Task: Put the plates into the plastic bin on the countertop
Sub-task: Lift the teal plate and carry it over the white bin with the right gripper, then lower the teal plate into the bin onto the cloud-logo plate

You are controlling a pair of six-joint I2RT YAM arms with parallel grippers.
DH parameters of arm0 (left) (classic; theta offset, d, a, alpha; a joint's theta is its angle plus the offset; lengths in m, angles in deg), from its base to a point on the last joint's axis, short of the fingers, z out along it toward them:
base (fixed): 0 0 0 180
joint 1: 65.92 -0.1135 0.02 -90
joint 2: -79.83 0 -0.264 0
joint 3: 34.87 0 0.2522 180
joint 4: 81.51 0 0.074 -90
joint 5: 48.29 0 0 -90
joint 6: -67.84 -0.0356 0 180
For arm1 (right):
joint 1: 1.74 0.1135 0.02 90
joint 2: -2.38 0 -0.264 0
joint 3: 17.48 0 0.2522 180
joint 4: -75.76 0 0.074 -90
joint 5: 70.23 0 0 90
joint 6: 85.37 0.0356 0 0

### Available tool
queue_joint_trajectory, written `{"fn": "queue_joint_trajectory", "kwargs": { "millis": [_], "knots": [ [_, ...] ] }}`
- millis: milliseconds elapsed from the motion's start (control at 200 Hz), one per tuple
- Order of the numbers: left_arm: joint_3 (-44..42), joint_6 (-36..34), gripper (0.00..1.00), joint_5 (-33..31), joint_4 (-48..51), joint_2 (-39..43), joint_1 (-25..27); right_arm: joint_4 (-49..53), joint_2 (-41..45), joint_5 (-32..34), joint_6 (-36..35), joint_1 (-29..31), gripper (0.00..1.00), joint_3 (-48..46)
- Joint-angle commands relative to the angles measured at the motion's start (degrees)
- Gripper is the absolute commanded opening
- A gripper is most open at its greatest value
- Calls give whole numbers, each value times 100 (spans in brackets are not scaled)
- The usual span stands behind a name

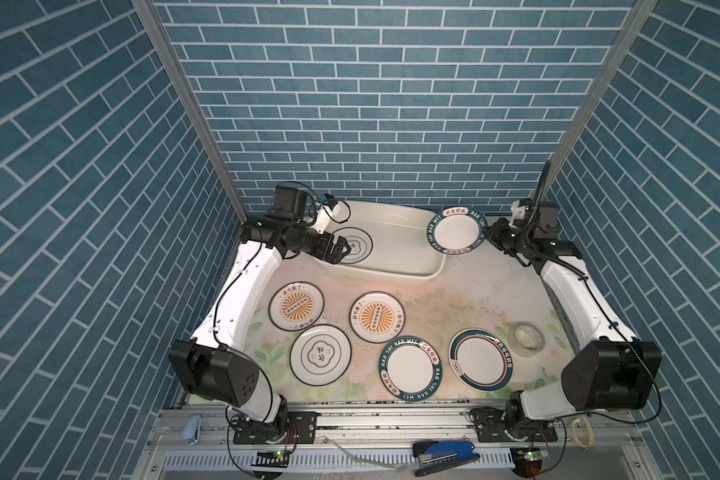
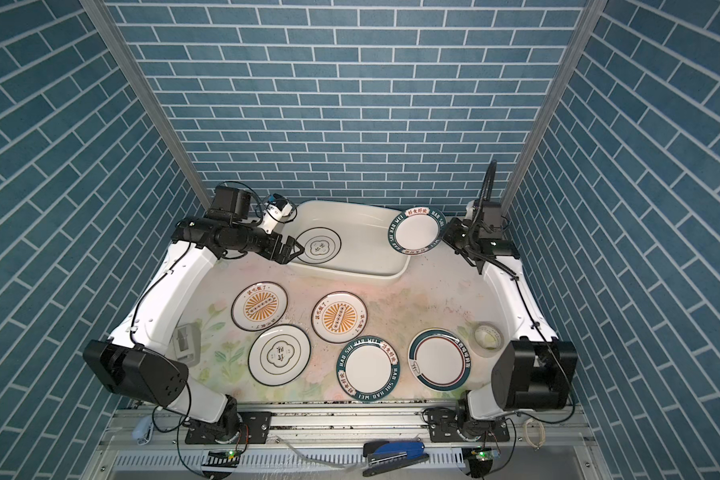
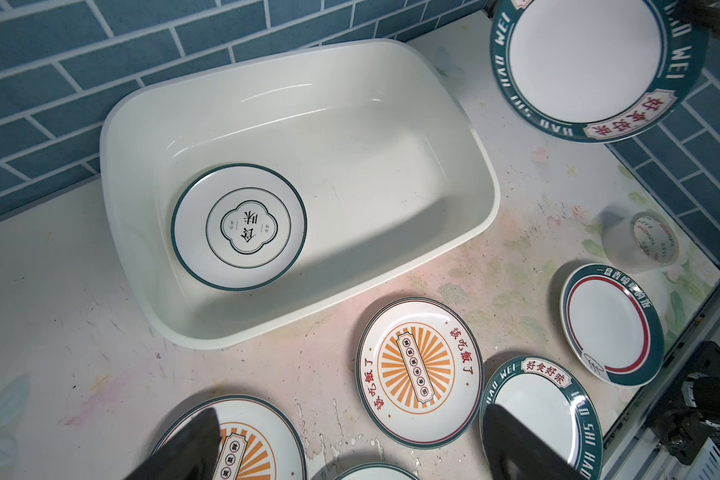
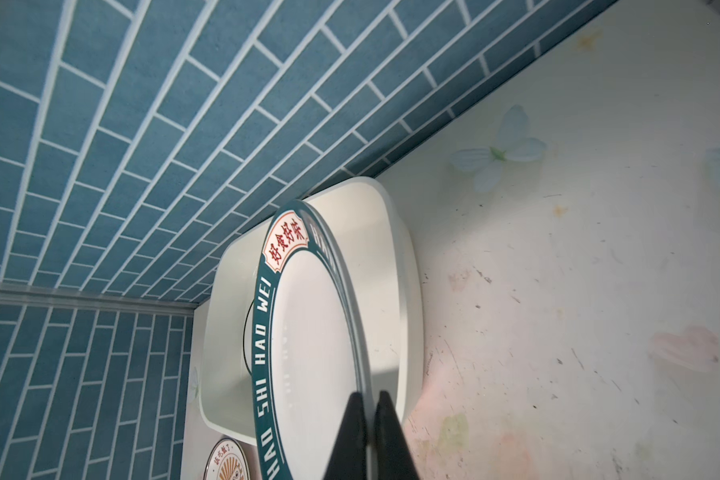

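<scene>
The cream plastic bin point(image 1: 385, 274) point(image 3: 371, 174) stands at the back of the flowered countertop point(image 1: 454, 299). One clover-emblem plate point(image 1: 352, 247) point(image 3: 239, 226) lies flat in its left half. My left gripper point(image 1: 344, 249) point(image 3: 350, 409) hangs open and empty over the bin's left end. My right gripper point(image 1: 491, 235) point(image 4: 368, 399) is shut on the rim of a green-lettered plate point(image 1: 456, 230) point(image 4: 308, 353), tilted above the bin's right end. Several plates lie on the countertop: two sunburst ones point(image 1: 296, 306) point(image 1: 377, 316), a clover one point(image 1: 320, 353), a green-lettered one point(image 1: 410, 369) and a red-ringed one point(image 1: 481, 359).
A tape roll point(image 1: 528, 337) sits at the right of the countertop, beside the red-ringed plate. A blue stapler point(image 1: 445, 453) lies on the front rail. The tiled wall stands right behind the bin. Both arm bases flank the front corners.
</scene>
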Motion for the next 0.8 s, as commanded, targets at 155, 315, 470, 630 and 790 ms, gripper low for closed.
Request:
{"fn": "queue_joint_trajectory", "kwargs": {
  "millis": [155, 315, 470, 630, 790],
  "knots": [
    [-22, 0, 100, -15, -62, 267, 1, -683, -1703, -55, 128, 1072, 0, 1459],
    [-50, 25, 99, 115, -113, 267, -7, -868, -2854, -179, 135, 1550, 0, 2557],
    [-99, 59, 100, 251, -161, 240, -7, -995, -3928, -398, 180, 1877, 0, 3537],
    [-121, 76, 100, 358, -174, 193, -6, -1078, -4826, -544, 303, 2090, 0, 4282],
    [-105, 68, 99, 413, -146, 175, -7, -1210, -5375, -650, 452, 2213, 0, 4749]
  ]
}}
